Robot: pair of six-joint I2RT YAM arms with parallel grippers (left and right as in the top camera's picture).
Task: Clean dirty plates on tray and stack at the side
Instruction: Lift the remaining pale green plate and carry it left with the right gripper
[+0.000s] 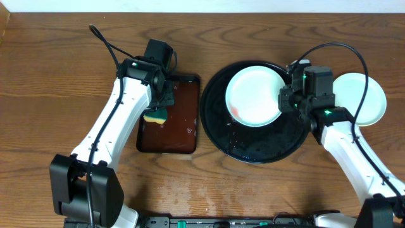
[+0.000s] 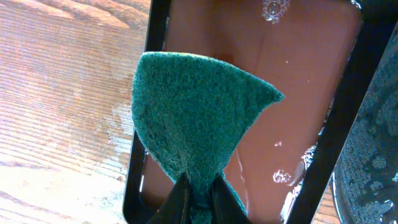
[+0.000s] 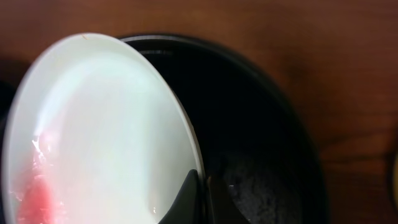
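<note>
A mint-white plate (image 1: 253, 95) with a red smear at its left edge is held over the round black tray (image 1: 253, 149). My right gripper (image 1: 286, 101) is shut on the plate's right rim; the right wrist view shows its jaws (image 3: 202, 190) pinching the rim of the plate (image 3: 99, 124), with the smear at the lower left. My left gripper (image 1: 159, 104) is shut on a green and yellow sponge (image 1: 155, 116) over the brown rectangular tray (image 1: 168, 114). The left wrist view shows the sponge (image 2: 193, 118) hanging from the jaws (image 2: 199, 199). Another pale plate (image 1: 364, 98) lies on the table to the right.
The brown tray (image 2: 292, 93) holds a film of soapy water. The black tray (image 3: 273, 143) is wet, with foam on its floor. Wooden table all round. The black tray's foamy edge (image 2: 373, 155) shows at the right of the left wrist view.
</note>
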